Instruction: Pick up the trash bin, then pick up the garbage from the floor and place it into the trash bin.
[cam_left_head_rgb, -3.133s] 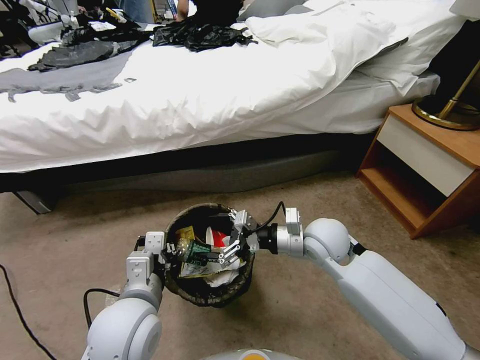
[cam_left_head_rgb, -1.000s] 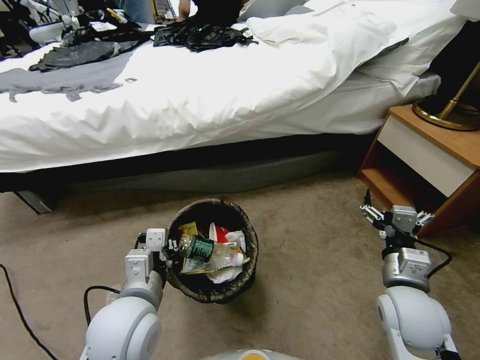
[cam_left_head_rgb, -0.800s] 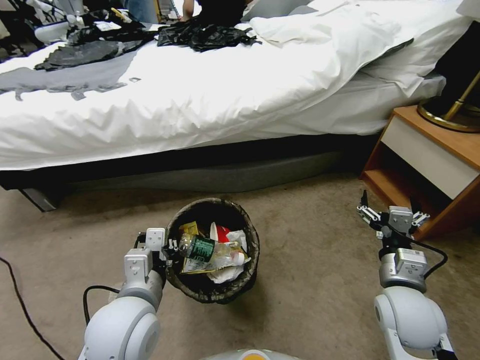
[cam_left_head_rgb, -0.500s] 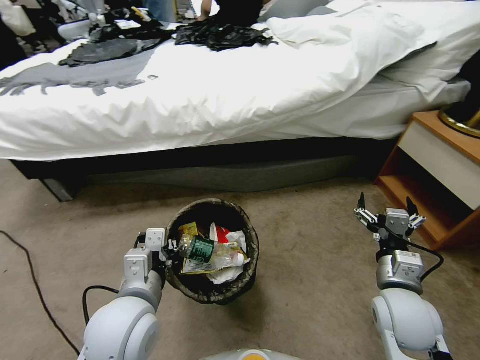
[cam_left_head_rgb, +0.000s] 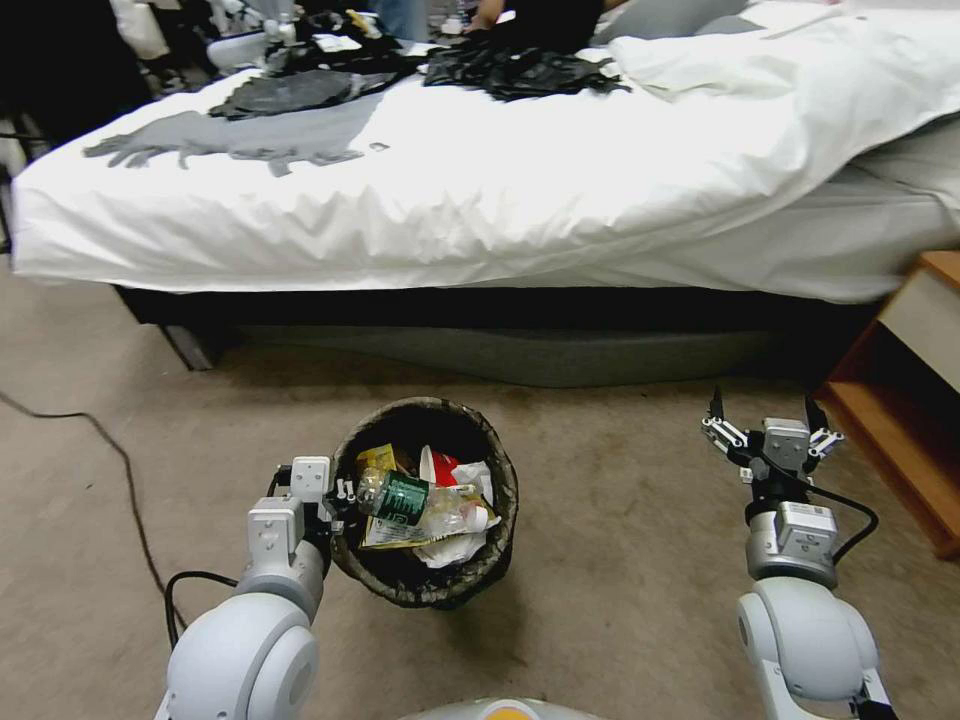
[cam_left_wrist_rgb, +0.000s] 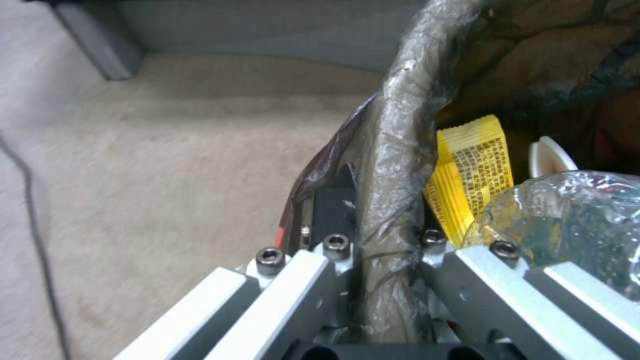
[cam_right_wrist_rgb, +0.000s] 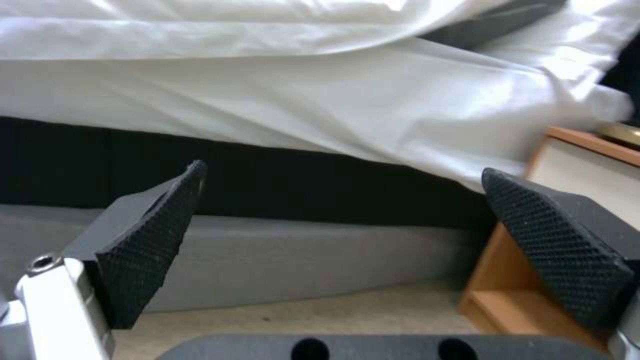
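The trash bin (cam_left_head_rgb: 503, 487), lined with a crinkled dark bag, hangs just above the carpet in front of me. My left gripper (cam_left_head_rgb: 335, 500) is shut on its left rim; in the left wrist view the bagged rim (cam_left_wrist_rgb: 390, 165) runs between the jaws of the left gripper (cam_left_wrist_rgb: 380, 227). Garbage fills the bin: a clear bottle with a green label (cam_left_head_rgb: 405, 497), a yellow wrapper (cam_left_wrist_rgb: 470, 170), a red-and-white cup (cam_left_head_rgb: 440, 466) and white paper (cam_left_head_rgb: 445, 552). My right gripper (cam_left_head_rgb: 765, 410) is open and holds nothing, out to the right over the floor, and the right gripper (cam_right_wrist_rgb: 343, 172) faces the bed.
A bed (cam_left_head_rgb: 480, 200) with white sheets spans the back, with dark space beneath it. A wooden nightstand (cam_left_head_rgb: 915, 400) stands at the right edge. A black cable (cam_left_head_rgb: 125, 470) runs over the carpet on the left. Open carpet lies between the bin and my right arm.
My right gripper let go of the bottle into the bin and drew back to the right, open. The whole view has since swung left, so the bed and nightstand sit further right.
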